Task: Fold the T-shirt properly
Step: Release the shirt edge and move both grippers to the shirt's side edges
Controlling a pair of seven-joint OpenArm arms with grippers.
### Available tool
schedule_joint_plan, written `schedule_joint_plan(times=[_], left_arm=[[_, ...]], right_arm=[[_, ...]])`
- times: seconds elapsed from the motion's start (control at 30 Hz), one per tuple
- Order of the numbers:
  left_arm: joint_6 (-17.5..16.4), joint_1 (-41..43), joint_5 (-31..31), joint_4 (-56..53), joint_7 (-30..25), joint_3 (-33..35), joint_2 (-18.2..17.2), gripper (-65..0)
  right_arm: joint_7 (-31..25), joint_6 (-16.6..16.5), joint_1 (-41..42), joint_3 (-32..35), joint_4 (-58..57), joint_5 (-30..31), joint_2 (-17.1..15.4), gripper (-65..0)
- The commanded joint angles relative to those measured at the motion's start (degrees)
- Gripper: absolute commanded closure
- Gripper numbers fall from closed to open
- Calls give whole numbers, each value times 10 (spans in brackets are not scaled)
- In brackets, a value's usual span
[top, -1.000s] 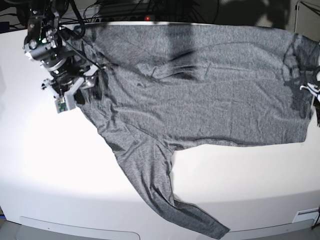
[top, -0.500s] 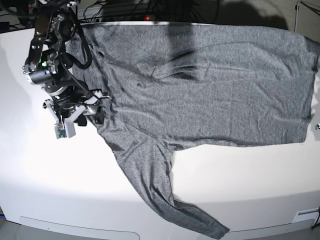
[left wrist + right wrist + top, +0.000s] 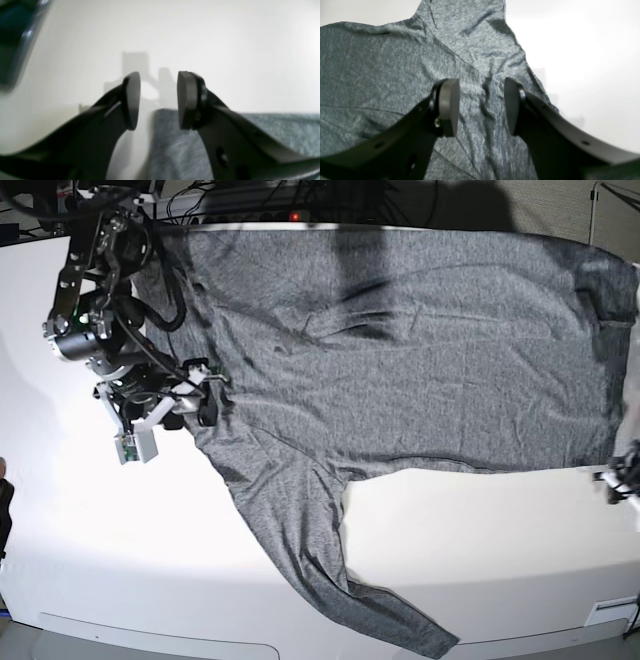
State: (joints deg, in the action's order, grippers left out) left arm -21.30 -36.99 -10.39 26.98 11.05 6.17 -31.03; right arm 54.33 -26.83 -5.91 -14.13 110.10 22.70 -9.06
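Observation:
The grey T-shirt (image 3: 400, 350) lies spread across the white table (image 3: 480, 520), one long sleeve (image 3: 310, 550) trailing toward the front edge. My right gripper (image 3: 205, 402) hovers over the shirt's left side by the shoulder. In the right wrist view it (image 3: 481, 107) is open, with wrinkled cloth (image 3: 382, 62) below and nothing between the fingers. My left gripper (image 3: 618, 476) shows at the right edge of the base view, by the shirt's lower right corner. In the left wrist view it (image 3: 158, 100) is open over bare table, the shirt's edge (image 3: 175, 145) just behind its tips.
Cables and dark equipment (image 3: 250, 195) run along the table's back edge. The table's rounded front edge (image 3: 160, 630) is close to the sleeve's end. A dark object (image 3: 4, 515) pokes in at the far left.
My right gripper moved down the shirt's left edge toward the front. The left gripper moved from the shirt's right edge to its lower right corner.

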Motion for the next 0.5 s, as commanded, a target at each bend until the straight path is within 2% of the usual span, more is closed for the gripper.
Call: schedule_joint_plan(times=[0.0,0.17,0.3,0.47], left_arm=[[2,-21,10,-7,-21,16,-4,-241],[3,-34,33,-56,-56,86,17,-262],[5,-49,33,-82,-57,93,10,-265],[5,-52,-28,-90,-55,93,-13,-265]], right_arm=[[-4,-2,7,-1,11,5,-3,-280],[36,-4,7,-1,11,5,-3,-281],[52,-14,7,-1,11,5,-3,-280],[57,-18,7,-1,11,5,-3,-281]])
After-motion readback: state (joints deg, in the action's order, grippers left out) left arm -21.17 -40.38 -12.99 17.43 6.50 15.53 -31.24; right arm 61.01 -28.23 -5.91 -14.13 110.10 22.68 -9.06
